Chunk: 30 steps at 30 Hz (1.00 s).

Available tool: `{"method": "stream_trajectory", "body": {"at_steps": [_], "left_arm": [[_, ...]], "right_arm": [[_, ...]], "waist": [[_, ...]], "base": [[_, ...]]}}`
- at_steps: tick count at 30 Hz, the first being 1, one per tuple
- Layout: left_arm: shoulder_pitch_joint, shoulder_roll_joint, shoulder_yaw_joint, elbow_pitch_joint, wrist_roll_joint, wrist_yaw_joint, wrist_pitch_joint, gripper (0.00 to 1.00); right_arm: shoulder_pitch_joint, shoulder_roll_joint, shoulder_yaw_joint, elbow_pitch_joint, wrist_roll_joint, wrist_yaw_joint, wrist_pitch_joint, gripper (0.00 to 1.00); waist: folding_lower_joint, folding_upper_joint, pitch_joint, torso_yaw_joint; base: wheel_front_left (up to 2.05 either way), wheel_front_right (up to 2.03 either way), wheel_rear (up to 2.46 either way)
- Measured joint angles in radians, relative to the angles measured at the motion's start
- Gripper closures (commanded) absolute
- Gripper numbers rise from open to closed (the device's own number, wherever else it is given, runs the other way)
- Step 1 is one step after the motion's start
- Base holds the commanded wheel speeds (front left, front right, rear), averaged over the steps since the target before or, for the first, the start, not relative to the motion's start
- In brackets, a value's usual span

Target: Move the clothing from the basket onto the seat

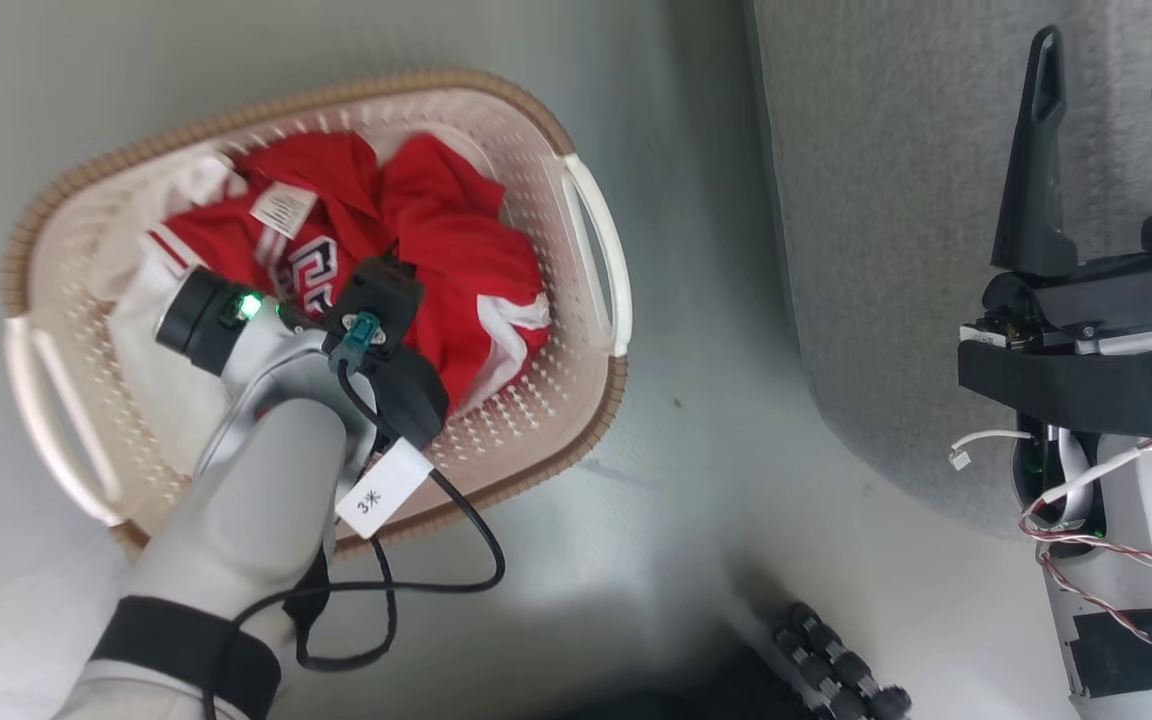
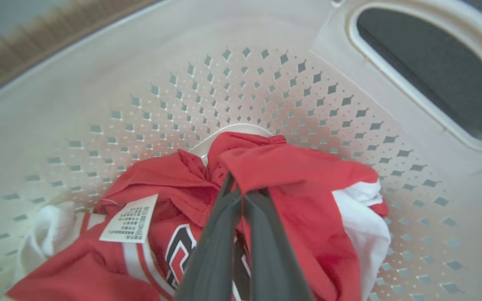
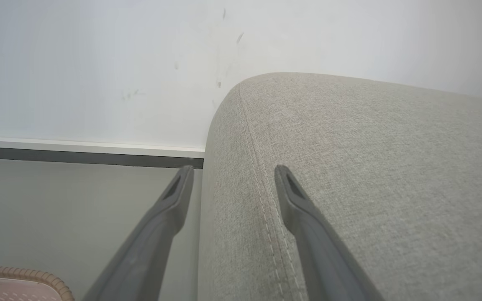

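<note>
The clothing lies bunched in the cream basket on the floor: a red garment with a white band and a red jersey with navy-white lettering. My left gripper reaches down into the basket, its fingers shut on a fold of the red clothing. In the head view its wrist hides the fingers. My right gripper stands open and holds nothing, over the edge of the grey seat, at its rounded corner.
A black cable with a white tag loops off my left arm over the pale floor in front of the basket. A dark studded part sits at the bottom edge. A white wall and dark skirting stand behind the seat.
</note>
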Motion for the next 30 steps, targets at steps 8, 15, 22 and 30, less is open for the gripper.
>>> {"method": "stream_trajectory", "body": {"at_steps": [8, 15, 22, 30], "left_arm": [[0.041, -0.009, 0.007, -0.047, -0.053, -0.018, -0.006, 1.0], [0.089, -0.013, 0.005, -0.153, -0.1, -0.044, -0.006, 1.0], [0.113, -0.015, -0.038, -0.286, -0.157, -0.053, -0.006, 1.0], [0.117, -0.017, -0.059, -0.371, -0.194, -0.053, -0.009, 1.0]], "right_arm": [[0.018, 0.0, -0.025, 0.07, -0.001, 0.003, 0.0, 0.0], [0.061, 0.001, -0.045, 0.141, 0.0, 0.003, 0.0, 0.0], [0.106, -0.002, -0.067, 0.2, 0.001, 0.003, 0.0, 0.0], [0.144, -0.009, -0.085, 0.261, 0.003, 0.013, 0.002, 0.0]], "waist": [[0.0, 0.0, -0.103, 0.043], [-0.0001, -0.0001, -0.2, 0.09], [-0.0001, -0.0001, -0.302, 0.139], [-0.0001, -0.0001, -0.405, 0.187]], "base": [[0.0, 0.0, 0.0], [0.0, 0.0, 0.0], [0.0, 0.0, 0.0], [0.0, 0.0, 0.0]]}}
